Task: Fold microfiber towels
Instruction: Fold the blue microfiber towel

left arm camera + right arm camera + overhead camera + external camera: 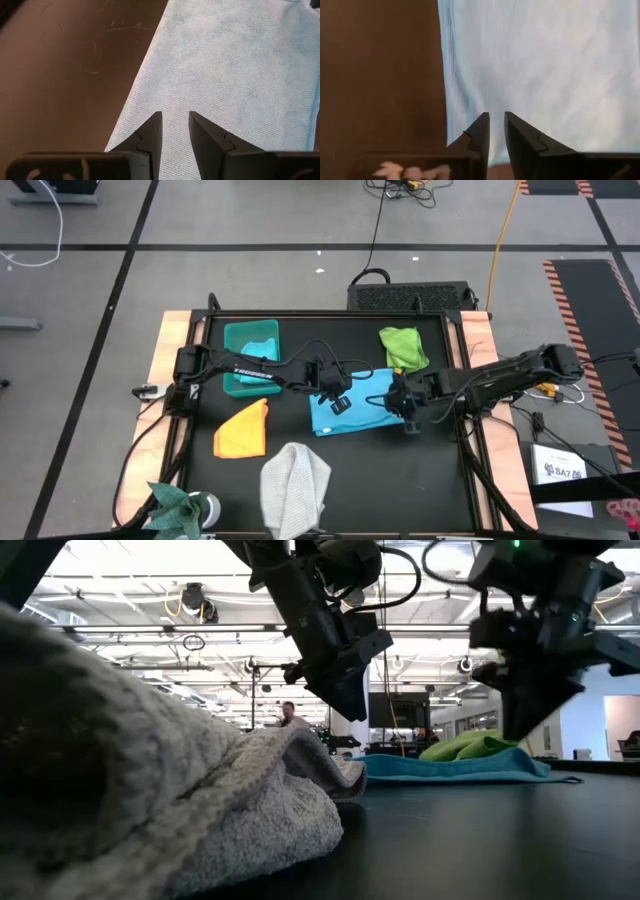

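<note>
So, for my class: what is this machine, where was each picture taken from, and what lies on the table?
It is a robot with two dark arms at a black table. One camera looks down from above, one sits at table height, and one rides on each wrist. The left gripper and right gripper both hang over the light blue towel, fingers slightly apart, holding nothing. Around it lie an orange-yellow towel, a light grey towel, a lime green towel, and a teal bin with something teal inside.
</note>
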